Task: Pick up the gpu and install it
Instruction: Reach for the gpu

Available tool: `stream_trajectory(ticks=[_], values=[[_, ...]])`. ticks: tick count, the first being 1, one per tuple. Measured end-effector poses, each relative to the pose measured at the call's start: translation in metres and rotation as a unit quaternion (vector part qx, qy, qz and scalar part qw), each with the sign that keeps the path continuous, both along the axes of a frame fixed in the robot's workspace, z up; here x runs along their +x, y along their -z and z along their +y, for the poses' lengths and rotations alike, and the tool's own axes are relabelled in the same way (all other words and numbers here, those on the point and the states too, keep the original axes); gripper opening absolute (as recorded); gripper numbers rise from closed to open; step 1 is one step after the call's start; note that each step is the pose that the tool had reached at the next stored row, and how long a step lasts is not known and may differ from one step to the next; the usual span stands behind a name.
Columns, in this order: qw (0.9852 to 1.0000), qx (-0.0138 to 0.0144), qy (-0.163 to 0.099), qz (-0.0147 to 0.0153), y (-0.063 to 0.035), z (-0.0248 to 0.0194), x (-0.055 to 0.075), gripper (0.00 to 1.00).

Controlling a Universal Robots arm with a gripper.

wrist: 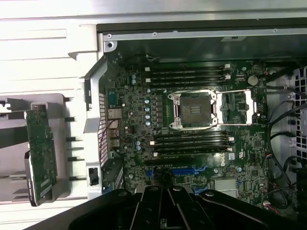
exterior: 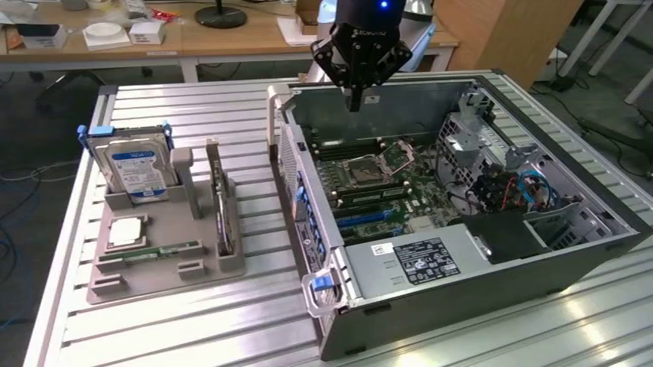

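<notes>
Aluminium-slat bench (exterior: pixel 183 107) carries an open computer case (exterior: pixel 571 252) on the exterior view's right and a grey holder (exterior: pixel 194 271) on its left.

Exterior view:
- gripper (exterior: pixel 354 103) hangs over the far rim of the case, above the motherboard (exterior: pixel 398 191) and well apart from the holder.
- fingers (exterior: pixel 353 92) look closed to a single point with nothing between them.
- gpu (exterior: pixel 219 200) stands on edge in a holder slot, between the hard drive (exterior: pixel 133 164) and the case wall. Nothing touches it.
- hard drive stands upright at the holder's far end, with blue rails on its sides.
- processor chip (exterior: pixel 125 229) lies flat in front of the drive, and the memory stick (exterior: pixel 153 251) lies just beside it on the near side.
- processor socket (exterior: pixel 362 170) sits mid-board with its metal frame showing.

Wrist view:
- camera looks into the case at the motherboard (wrist: pixel 144 115), with the processor socket (wrist: pixel 194 110) in the middle.
- black memory slots (wrist: pixel 187 76) run along two sides of the socket.
- blue card slots (wrist: pixel 184 170) lie close to the gripper (wrist: pixel 165 215), whose dark body fills the picture's edge. The fingers look shut and empty here too.
- gpu (wrist: pixel 41 148) sits outside the case wall in the holder (wrist: pixel 14 103), with its green board face visible, well apart from the gripper.
</notes>
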State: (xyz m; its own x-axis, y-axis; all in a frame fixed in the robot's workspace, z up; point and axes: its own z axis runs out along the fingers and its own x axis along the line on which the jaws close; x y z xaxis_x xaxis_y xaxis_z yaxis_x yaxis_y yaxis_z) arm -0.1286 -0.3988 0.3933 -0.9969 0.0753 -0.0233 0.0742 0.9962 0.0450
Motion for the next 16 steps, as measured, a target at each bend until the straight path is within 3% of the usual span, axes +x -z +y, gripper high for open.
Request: stream_trajectory(ticks=[16], values=[[1.0,0.0,0.0,0.0,0.0,0.0,-0.023,0.1]])
